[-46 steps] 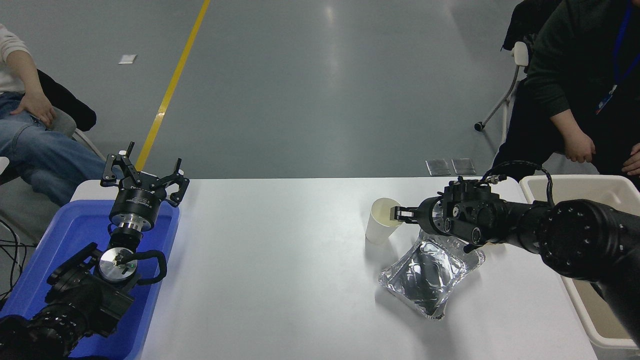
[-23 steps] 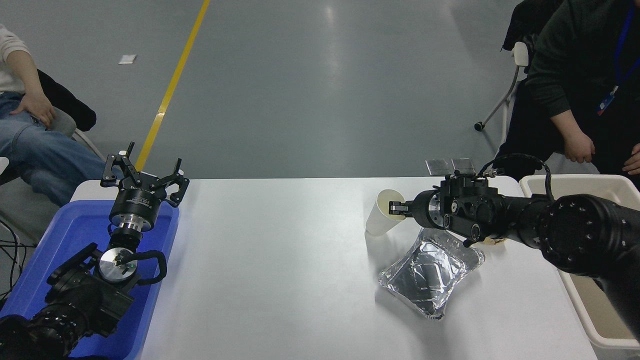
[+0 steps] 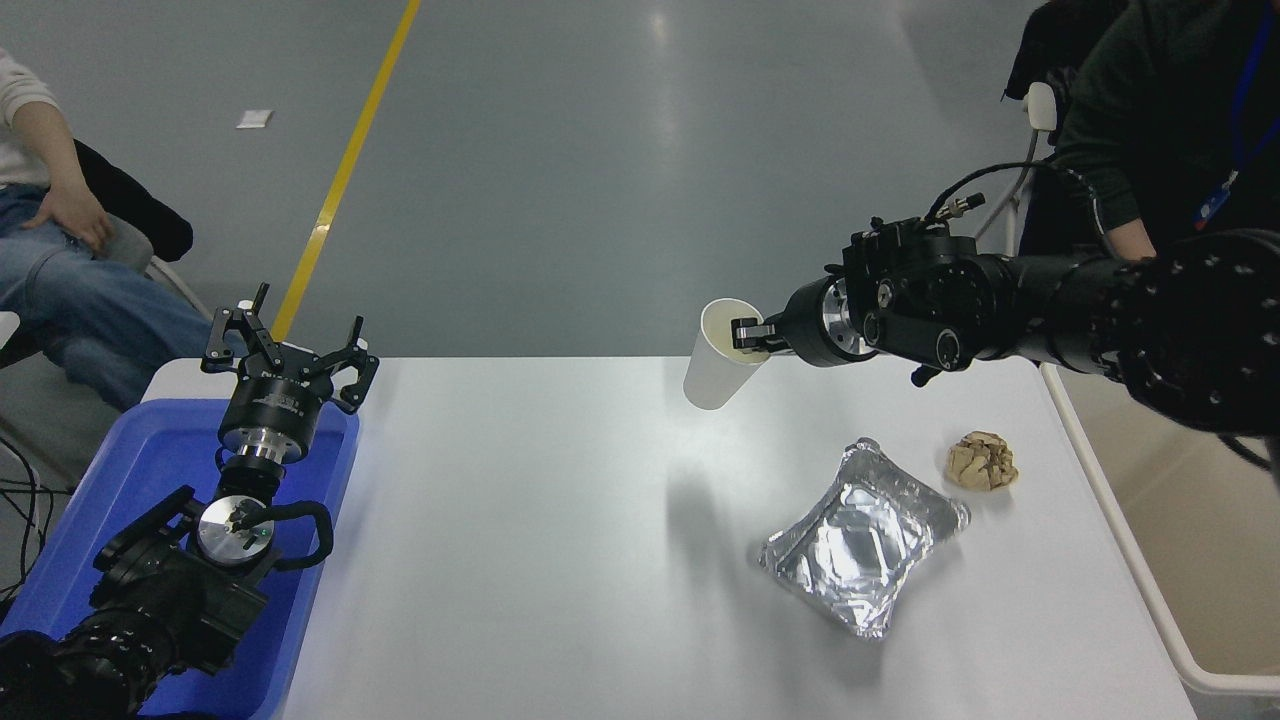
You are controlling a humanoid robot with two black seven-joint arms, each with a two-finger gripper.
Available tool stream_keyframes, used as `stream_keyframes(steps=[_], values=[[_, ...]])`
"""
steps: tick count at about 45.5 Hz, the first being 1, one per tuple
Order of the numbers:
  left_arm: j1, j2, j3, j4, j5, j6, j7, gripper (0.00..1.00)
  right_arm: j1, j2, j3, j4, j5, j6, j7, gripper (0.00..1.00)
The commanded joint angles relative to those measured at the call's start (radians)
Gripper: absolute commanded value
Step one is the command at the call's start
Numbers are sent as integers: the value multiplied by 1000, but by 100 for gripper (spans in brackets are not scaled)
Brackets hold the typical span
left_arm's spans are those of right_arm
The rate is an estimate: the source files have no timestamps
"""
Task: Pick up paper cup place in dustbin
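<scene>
Head view: right gripper (image 3: 748, 335) fingers pinch paper cup (image 3: 718, 355) rim, cup tilted, mouth up-right, above desk (image 3: 560, 520) far edge; dustbin (image 3: 1180, 560) off right edge. Left gripper (image 3: 290, 350) fingers spread.

Left of the foil tray (image 3: 860, 545) the table (image 3: 520, 540) lies bare. To the tray's right sits a crumpled paper ball (image 3: 982, 461), with the dustbin (image 3: 1130, 560) beyond it.

Sitting on the white table (image 3: 560, 560) are one crinkled silver foil tray (image 3: 862, 545) and one crumpled brown paper ball (image 3: 982, 462). One off-white tapered paper cup (image 3: 720, 355) is hanging above it, with one blue plastic tray (image 3: 120, 470) and one cream plastic bin (image 3: 1190, 560) flanking it.
</scene>
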Motion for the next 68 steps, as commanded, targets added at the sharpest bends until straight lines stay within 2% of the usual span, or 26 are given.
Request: stream_keyframes(steps=[1, 24, 39, 47, 62, 68], values=[[0, -1, 0, 0, 0, 0, 0, 99, 209, -71, -5, 133, -1, 107, 1, 0], [-1, 1, 0, 0, 0, 0, 0, 99, 413, -282, -31, 165, -20, 250, -1, 0], [0, -1, 0, 0, 0, 0, 0, 99, 358, -292, -126, 93, -18, 215, -8, 0], [0, -1, 0, 0, 0, 0, 0, 99, 228, -338, -209, -51, 10, 179, -10, 0], [0, -1, 0, -1, 0, 0, 0, 99, -117, -516, -192, -506, 19, 164, -13, 0], [0, -1, 0, 0, 0, 0, 0, 99, -310, -569, -150, -695, 97, 158, -16, 0]])
